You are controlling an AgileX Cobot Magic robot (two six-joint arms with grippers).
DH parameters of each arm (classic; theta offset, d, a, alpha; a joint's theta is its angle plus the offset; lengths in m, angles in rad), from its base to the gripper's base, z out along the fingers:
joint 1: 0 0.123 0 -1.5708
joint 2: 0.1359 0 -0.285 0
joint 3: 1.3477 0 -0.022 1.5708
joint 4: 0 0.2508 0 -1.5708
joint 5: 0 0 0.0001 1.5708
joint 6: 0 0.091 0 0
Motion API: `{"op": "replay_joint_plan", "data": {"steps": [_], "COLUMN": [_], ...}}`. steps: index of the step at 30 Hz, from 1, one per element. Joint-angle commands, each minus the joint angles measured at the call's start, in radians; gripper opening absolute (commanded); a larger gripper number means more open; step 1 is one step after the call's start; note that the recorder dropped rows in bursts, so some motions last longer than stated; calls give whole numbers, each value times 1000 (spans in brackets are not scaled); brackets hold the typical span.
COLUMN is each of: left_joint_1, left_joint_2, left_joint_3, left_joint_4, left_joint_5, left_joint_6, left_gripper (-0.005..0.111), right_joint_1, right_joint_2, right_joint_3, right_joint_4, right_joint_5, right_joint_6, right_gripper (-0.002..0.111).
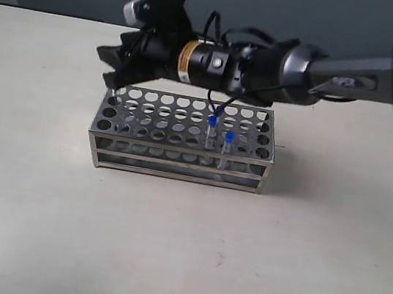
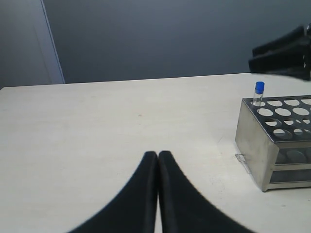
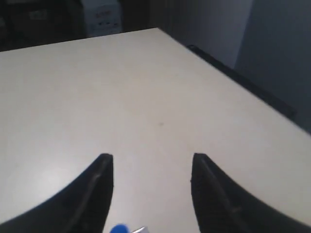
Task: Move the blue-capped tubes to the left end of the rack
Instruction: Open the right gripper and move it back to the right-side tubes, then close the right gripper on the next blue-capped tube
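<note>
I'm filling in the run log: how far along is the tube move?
Done: one blue-capped tube stands in a corner hole at the left end of the rack. In hand: nothing; the right gripper hangs open over that tube, and the left gripper is shut, off to the side. Left: two tubes stand right of its middle; a fourth isn't visible.

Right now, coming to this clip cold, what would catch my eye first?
A black right gripper, reaching across from the right, hangs with fingers apart over the left end of the rectangular stainless-steel test-tube rack at mid-table. Two thin clear blue-capped tubes stand right of the rack's middle; the left wrist view shows a third blue-capped tube at the rack's left-end corner.
</note>
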Motion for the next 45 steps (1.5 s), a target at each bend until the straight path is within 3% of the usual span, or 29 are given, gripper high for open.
{"op": "replay_joint_plan", "data": {"steps": [1,4,13,21,45], "left_joint_1": [-4,-4,-4,-4,-4], "left_joint_2": [-5,-5,-5,-5,-5], "left_joint_3": [-3,-3,-3,-3,-3], "left_joint_4": [1,1,1,1,1], "left_joint_5": [-5,-5,-5,-5,-5], "left_joint_6": [0,0,0,0,0], "left_gripper": [1,1,1,1,1], "right_joint_1": [-5,-37,-236,-248,-248], "right_joint_2": [-165,-263,-537,-591,-428], "right_joint_3": [0,60,549,838,864], "right_joint_4": [-23,-75,11,66,260], "right_joint_5": [304,353,-27,-105,-166], "right_joint_6": [25,19,35,-11,-233], "right_gripper": [49,49,49,49,49]}}
